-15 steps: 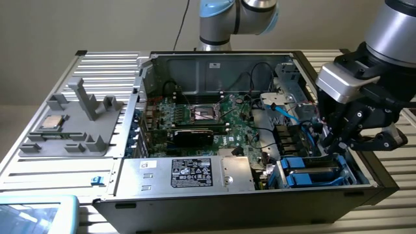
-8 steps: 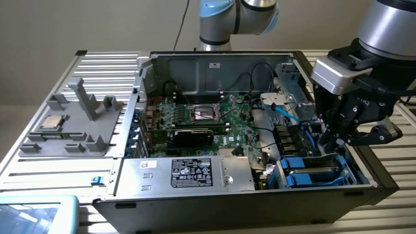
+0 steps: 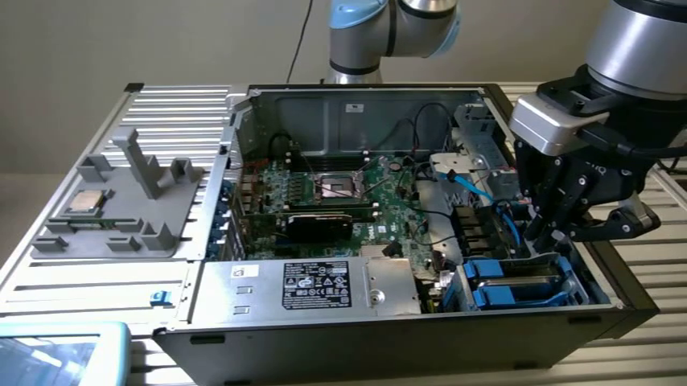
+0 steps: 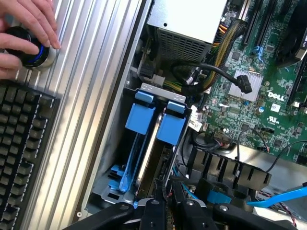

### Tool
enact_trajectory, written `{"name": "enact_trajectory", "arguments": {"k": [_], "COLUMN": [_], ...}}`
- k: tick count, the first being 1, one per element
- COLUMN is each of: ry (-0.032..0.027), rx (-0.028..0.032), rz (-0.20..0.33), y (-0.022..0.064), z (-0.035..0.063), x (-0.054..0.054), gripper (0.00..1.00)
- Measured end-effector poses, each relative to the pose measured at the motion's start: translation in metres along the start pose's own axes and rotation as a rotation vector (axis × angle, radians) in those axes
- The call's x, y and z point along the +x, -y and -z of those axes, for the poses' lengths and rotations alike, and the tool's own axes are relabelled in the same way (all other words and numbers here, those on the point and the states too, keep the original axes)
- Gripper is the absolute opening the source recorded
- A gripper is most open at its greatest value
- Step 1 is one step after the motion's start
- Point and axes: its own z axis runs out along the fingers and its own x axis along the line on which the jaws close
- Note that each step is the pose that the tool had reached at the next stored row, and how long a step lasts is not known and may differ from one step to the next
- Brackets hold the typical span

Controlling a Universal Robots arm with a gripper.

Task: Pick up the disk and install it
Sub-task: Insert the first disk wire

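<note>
Grip: my hand point(image 3: 540, 235) clenches narrowly on the disk point(image 4: 149, 160).
Disk: on edge in the cage point(image 4: 98, 189), beside a blue carrier point(image 4: 139, 117).
Cage: inside the case point(image 3: 376, 336).

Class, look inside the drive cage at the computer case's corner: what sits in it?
Two blue carrier brackets stand side by side in the drive cage, with what looks like a disk edge-on between them. The brackets cover its label and the cage's depths.
</note>
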Motion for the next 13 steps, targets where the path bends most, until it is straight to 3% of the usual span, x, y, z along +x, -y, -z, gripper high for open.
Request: {"name": "enact_trajectory", "arguments": {"k": [12,13], "ry": [0.0001,-0.002], "rx": [0.0001,-0.0007], "rz": [0.0,0.0], "y": [0.0,0.0001], "z": [-0.0001,-0.0001], "x": [0.0,-0.0005], "gripper": [0.17,0.17]}}
